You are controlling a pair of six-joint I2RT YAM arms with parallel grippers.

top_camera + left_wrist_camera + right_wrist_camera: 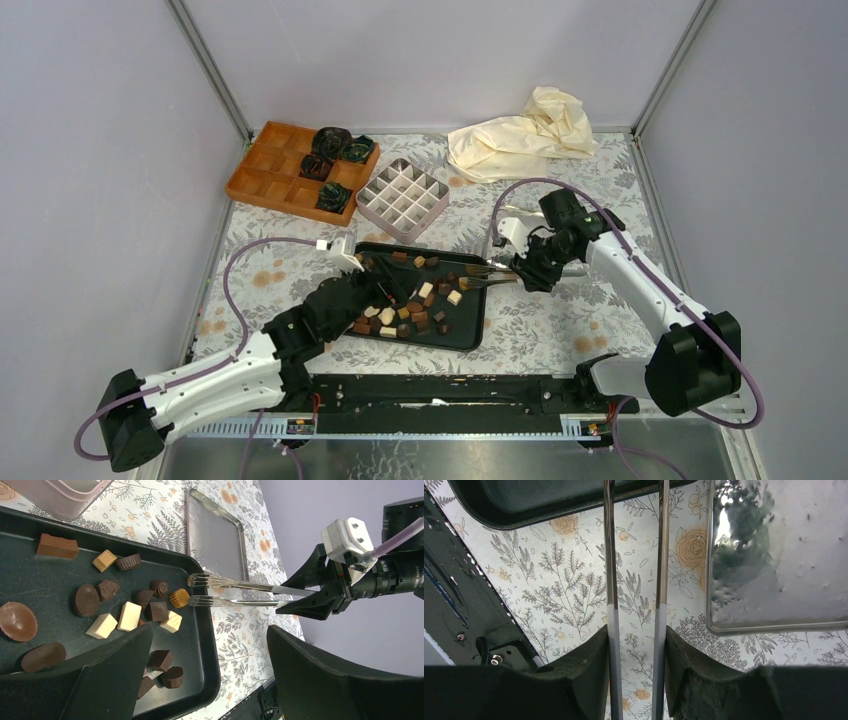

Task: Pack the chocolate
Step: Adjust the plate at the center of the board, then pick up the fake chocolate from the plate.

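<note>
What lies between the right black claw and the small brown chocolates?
Silver fork-tipped tongs, clamped in that right gripper, seen in the left wrist view.

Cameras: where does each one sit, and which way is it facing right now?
Top external: above and behind the bases, looking down on the table; both arms and the black tray of chocolate show.
Left wrist: low over the black tray, facing the right gripper; open left gripper at bottom.
Right wrist: looking down at the table along the tongs its fingers pinch.
Shared: both wrist views show tongs, black tray, silver tray.
</note>
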